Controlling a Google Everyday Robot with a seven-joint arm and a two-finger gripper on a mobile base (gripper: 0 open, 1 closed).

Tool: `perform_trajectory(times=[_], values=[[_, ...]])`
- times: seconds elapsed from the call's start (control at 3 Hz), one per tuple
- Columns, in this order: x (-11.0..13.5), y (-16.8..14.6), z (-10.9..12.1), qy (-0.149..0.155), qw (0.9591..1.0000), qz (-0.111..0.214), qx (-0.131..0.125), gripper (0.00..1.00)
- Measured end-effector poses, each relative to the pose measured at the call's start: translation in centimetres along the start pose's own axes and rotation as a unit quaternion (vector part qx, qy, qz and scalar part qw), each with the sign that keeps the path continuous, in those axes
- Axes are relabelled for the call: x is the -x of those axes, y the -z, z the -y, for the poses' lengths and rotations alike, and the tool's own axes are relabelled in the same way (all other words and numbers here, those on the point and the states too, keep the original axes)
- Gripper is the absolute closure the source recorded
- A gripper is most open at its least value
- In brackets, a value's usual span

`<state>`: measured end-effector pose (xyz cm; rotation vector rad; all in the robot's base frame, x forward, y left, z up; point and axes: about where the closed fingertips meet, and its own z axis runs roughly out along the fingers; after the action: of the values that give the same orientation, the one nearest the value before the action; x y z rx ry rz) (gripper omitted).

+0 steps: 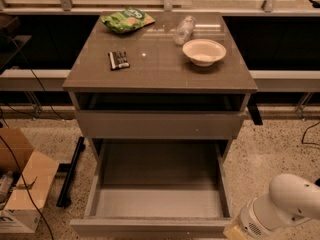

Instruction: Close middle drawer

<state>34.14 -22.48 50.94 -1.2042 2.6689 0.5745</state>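
- Honestly, camera view: the middle drawer (157, 201) sits pulled well out toward the near side, under the taller-fronted drawer (160, 125).
- The gripper (234, 232) is low by its near right corner, mostly cut off I think. Released or clenched, can't tell.
- I'd press the middle of its front and push straight toward the far side, so it doesn't jam.

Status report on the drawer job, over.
Wide grey handle-less middle drawer pulled out, not yet closed. End effector low at its front right corner. Nothing seen blocking travel.
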Motion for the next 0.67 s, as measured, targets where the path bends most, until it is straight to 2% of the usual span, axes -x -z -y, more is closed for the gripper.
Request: perform_trajectory(times=[0.33, 0.67], values=[[-1.3, -3.4, 1.2, -0.040, 0.9991, 0.012, 0.011, 1.00], [-1.2, -6.3, 2.2, -0.061, 0.9976, 0.024, 0.022, 1.00]])
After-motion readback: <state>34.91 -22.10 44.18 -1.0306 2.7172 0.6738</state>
